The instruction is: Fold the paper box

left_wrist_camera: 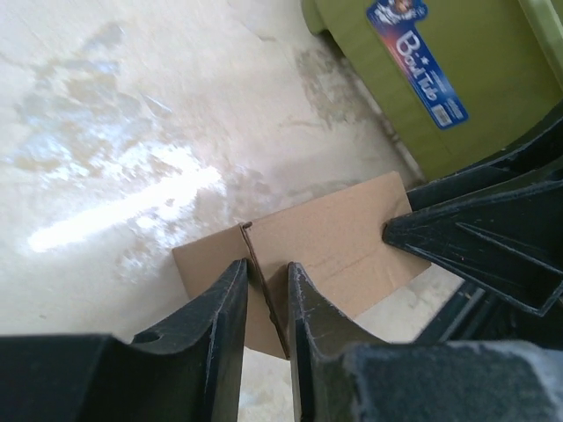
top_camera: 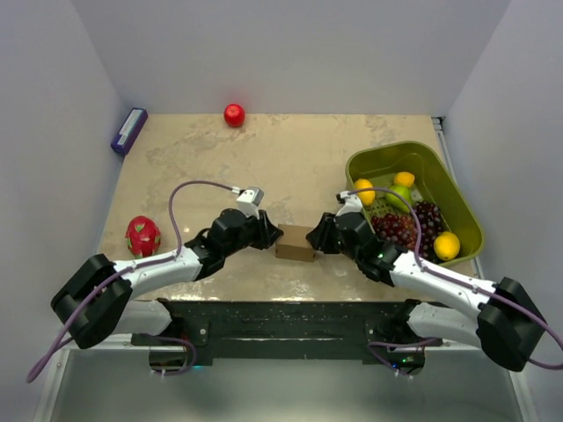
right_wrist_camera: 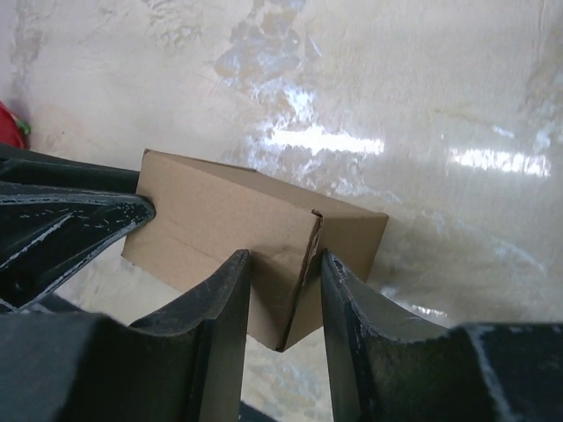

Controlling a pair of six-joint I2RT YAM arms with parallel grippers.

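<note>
Centrally, the paper box [top_camera: 296, 243] was held above the tabletop [top_camera: 290, 158], one end corner clamped by the left hand [left_wrist_camera: 266, 272]; the opposite corner was straddled by the right hand [right_wrist_camera: 283, 262], contact there being unclear. By uneven squeezing, a wall could be buckled or its seam sprung.

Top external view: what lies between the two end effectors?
The paper box lies there, left end effector at one end, right end effector at the other; both wrist views confirm it.
</note>
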